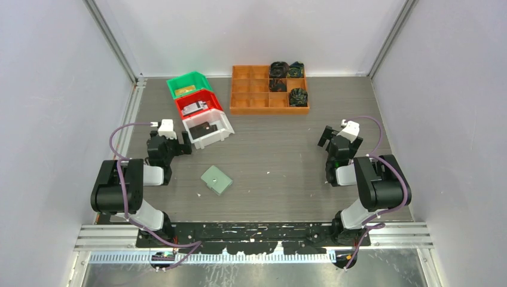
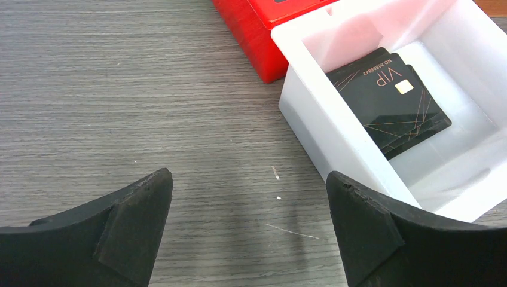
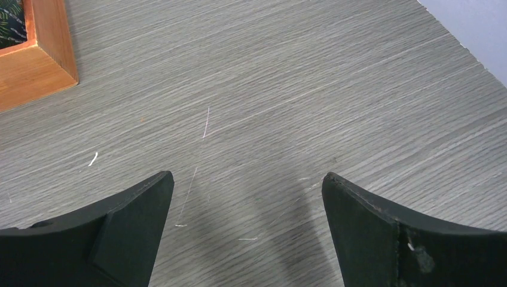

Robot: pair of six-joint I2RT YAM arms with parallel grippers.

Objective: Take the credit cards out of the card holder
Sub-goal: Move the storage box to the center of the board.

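Grey wood-grain surface (image 1: 281, 155), pale walls enclosing it.

- Card holder (image 1: 216, 180): lying flat left of centre, between the two arms and apart from both. It is looking closed; whether it is hiding any cards cannot be told.
- Credit cards (image 2: 391, 101): at least three black ones are overlapping inside the white bin (image 2: 311, 128). The contents of the red bin (image 1: 197, 106) are too small to name.
- Left claw (image 2: 245, 179): hovering beside the white bin, jaws spread, carrying nothing.
- Right claw (image 3: 248, 179): hanging over bare surface near the orange tray (image 3: 36, 72), jaws spread, carrying nothing.

Handling, as judged: the holder is probably light, thin and pliable, likely sliding when pushed. One claw should be pinning a cover edge. The cards are stiff and slick, so pinching an exposed short edge seems best.
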